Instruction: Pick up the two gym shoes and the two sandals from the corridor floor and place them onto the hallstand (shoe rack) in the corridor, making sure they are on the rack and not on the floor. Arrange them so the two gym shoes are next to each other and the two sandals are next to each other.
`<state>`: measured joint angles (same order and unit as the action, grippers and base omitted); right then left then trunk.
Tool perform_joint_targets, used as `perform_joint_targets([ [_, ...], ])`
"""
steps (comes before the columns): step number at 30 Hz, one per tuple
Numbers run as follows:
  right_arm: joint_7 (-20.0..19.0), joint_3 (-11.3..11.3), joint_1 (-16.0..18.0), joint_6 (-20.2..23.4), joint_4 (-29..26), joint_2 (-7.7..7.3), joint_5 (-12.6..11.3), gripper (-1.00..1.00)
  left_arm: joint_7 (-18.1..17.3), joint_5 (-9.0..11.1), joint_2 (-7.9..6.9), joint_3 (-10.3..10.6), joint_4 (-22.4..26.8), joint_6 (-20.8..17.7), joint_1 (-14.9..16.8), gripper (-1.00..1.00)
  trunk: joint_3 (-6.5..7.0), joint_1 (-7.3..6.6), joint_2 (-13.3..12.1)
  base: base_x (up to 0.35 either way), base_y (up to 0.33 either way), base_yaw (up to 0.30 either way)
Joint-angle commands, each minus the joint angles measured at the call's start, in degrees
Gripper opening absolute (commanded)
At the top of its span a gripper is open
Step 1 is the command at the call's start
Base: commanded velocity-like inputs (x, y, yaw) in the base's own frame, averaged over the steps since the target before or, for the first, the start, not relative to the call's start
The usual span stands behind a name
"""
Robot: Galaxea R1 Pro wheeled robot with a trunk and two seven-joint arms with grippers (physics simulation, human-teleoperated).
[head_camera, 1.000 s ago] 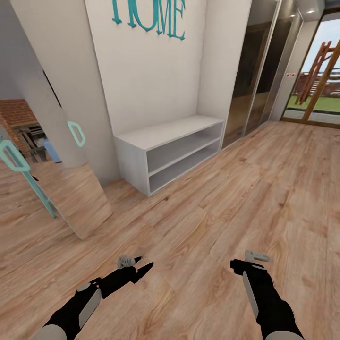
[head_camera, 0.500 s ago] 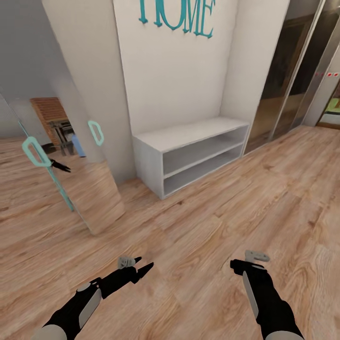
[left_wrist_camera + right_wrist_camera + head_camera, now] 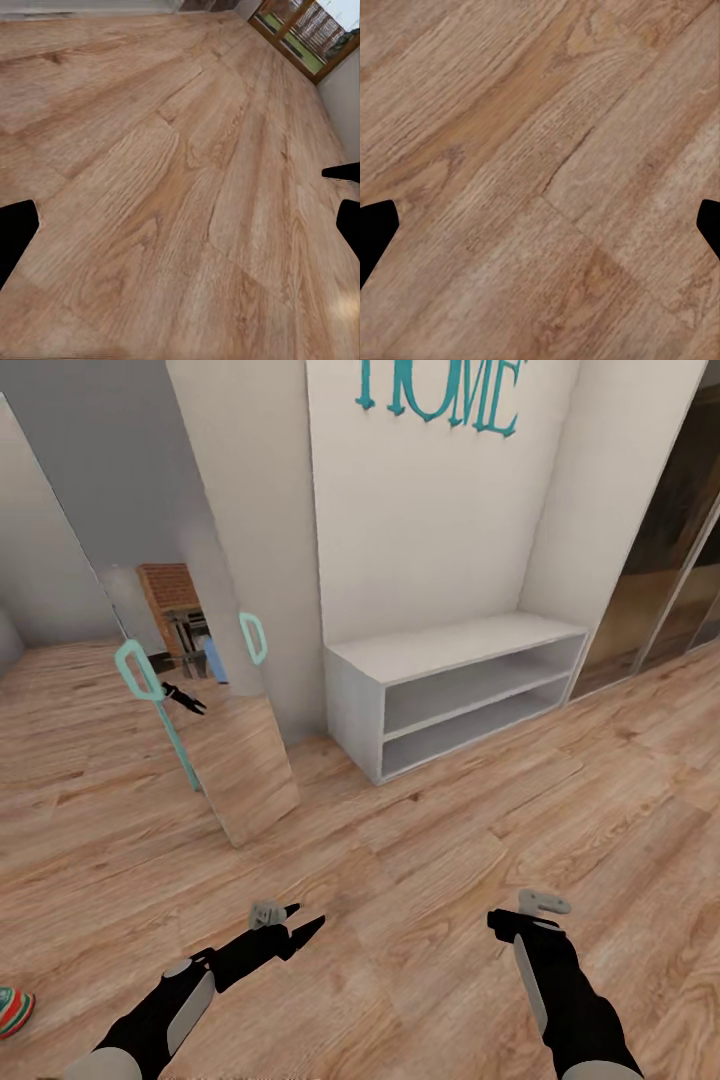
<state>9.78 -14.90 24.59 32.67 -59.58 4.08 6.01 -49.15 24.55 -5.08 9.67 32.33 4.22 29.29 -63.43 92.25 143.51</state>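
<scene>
Wood-plank corridor floor [image 3: 420, 880], grippers empty.
Left gripper [image 3: 300, 922] and right gripper [image 3: 522, 913] both spread wide; a red-green gym shoe [image 3: 14, 1010] peeks in, its axis untellable.

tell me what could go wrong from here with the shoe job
1. The white bench ahead sits under teal HOME lettering. It is the shoe rack, but shoes might end up on the floor.
2. A leaning mirror stands close on the left; a turning base or the left gripper could clip it.
3. A red, green and white object, possibly a gym shoe, lies at the frame's lower left edge, easy to roll over.
</scene>
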Motion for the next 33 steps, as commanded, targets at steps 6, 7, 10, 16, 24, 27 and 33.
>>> perform_joint_targets([
  [6, -0.2, -0.13, 0.02, 0.37, -0.1, 0.05, 0.58, 1.0, 0.07, 0.35, -0.1, 0.43, -0.07, 0.44, 0.06, 1.0, -0.05, -0.01, 0.02, 0.001, -0.001, 0.291],
  [7, -0.2, -0.13, 0.02, 0.37, -0.1, 0.05, 0.58, 1.0, 0.08, 0.34, -0.11, 0.43, -0.07, 0.44, 0.06, 1.0, -0.05, -0.01, 0.02, 0.0, 0.0, 0.291],
  [10, -0.2, -0.13, 0.02, 0.37, -0.1, 0.05, 0.58, 1.0, 0.1, 0.36, -0.08, 0.43, -0.07, 0.44, 0.06, 1.0, -0.05, -0.01, 0.02, 0.0, 0.0, 0.291],
  [16, -0.2, -0.13, 0.02, 0.37, -0.1, 0.05, 0.58, 1.0, 0.11, 0.35, -0.06, 0.43, -0.07, 0.44, 0.06, 1.0, -0.05, -0.01, 0.02, 0.0, 0.0, 0.291],
  [24, -0.2, -0.13, 0.02, 0.37, -0.1, 0.05, 0.58, 1.0, 0.11, 0.35, -0.03, 0.43, -0.07, 0.44, 0.06, 1.0, -0.05, -0.01, 0.02, 0.0, 0.0, 0.291],
  [27, -0.2, -0.13, 0.02, 0.37, -0.1, 0.05, 0.58, 1.0, 0.11, 0.33, -0.07, 0.43, -0.07, 0.44, 0.06, 1.0, -0.05, -0.01, 0.02, 0.0, 0.0, 0.29],
  [33, -0.2, -0.13, 0.02, 0.37, -0.1, 0.05, 0.6, 1.0, 0.14, 0.32, -0.06, 0.43, -0.07, 0.49, 0.06, 1.0, -0.05, -0.01, 0.02, 0.0, 0.0, 0.29],
])
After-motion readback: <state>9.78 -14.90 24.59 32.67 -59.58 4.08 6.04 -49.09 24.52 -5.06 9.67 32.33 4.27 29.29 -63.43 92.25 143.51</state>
